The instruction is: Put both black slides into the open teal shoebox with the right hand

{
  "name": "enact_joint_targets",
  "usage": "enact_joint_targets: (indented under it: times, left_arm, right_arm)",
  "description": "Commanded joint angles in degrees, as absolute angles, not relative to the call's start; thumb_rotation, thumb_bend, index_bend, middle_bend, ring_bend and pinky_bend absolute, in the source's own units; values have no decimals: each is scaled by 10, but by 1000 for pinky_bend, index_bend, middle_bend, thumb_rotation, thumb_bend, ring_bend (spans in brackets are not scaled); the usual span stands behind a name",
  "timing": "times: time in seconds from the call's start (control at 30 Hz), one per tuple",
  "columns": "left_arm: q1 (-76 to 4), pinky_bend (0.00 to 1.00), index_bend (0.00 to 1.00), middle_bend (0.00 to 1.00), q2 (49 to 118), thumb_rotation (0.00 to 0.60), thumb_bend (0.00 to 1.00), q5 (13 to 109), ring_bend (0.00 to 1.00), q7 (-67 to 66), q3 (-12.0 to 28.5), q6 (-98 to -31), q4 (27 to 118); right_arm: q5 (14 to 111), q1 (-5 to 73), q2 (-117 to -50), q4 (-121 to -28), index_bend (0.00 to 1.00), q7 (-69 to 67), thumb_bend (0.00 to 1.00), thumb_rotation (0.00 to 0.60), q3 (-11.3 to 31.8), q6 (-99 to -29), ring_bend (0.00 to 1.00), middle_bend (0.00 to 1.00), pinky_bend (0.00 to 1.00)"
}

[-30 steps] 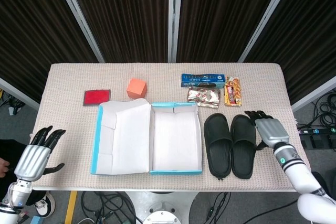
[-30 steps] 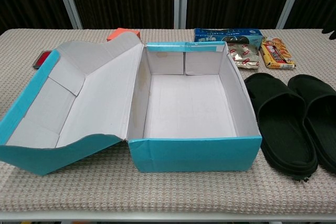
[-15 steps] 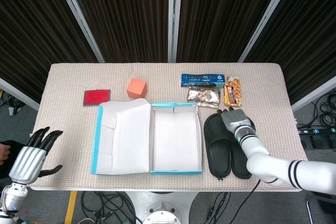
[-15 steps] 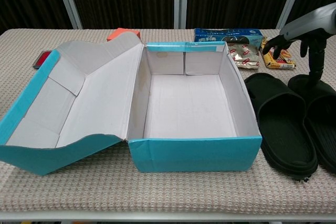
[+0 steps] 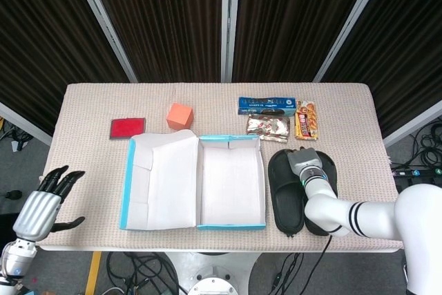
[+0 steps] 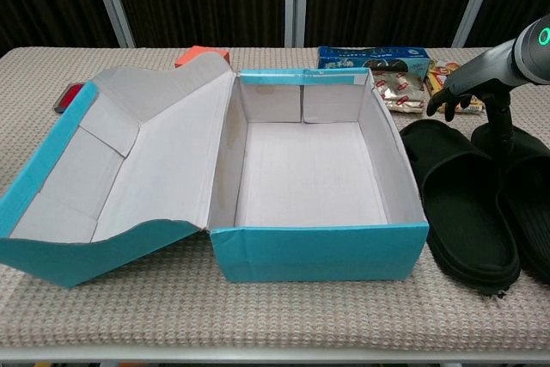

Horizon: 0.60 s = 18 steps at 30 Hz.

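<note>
Two black slides lie side by side right of the box: the left slide (image 5: 286, 188) (image 6: 460, 204) and the right slide (image 5: 330, 170) (image 6: 528, 204). The open teal shoebox (image 5: 231, 226) (image 6: 318, 251) stands mid-table, white inside, holding nothing, its lid (image 5: 159, 181) (image 6: 129, 169) folded out to the left. My right hand (image 5: 304, 160) (image 6: 468, 92) hovers over the slides' far ends, fingers apart and pointing down, one digit reaching toward the right slide. Its forearm hides part of that slide in the head view. My left hand (image 5: 45, 205) hangs open off the table's front left corner.
Behind the slides lie a blue cookie pack (image 5: 267, 106) (image 6: 374, 58), a silver snack pack (image 5: 268, 128) (image 6: 400, 92) and an orange snack bag (image 5: 306, 120) (image 6: 451, 88). An orange cube (image 5: 179, 115) and a flat red item (image 5: 128, 128) sit behind the lid.
My right hand swung in from the table's right edge to above the slides, then sank closer to their far ends. The slides and the left hand stayed put.
</note>
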<state>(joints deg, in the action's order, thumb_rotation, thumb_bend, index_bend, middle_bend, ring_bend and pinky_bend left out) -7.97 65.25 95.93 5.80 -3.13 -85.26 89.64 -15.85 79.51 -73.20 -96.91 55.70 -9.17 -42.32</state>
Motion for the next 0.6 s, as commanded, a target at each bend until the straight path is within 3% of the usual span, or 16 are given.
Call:
enact_joint_targets:
  times: [0.03,0.6]
  left_arm:
    - [-79,83,109,146,654,600,0,959,13,60,-31,-855,894]
    - [-71,84,109,147,656,600,0,960,13,90,-36,-864,874]
  right_arm:
    - [-163,798,-738,-962,28,555,26,600,-95,-421,52,106,222]
    - [-189,820,-778,-940,81,566,26,600,-97,-440,65,153,248]
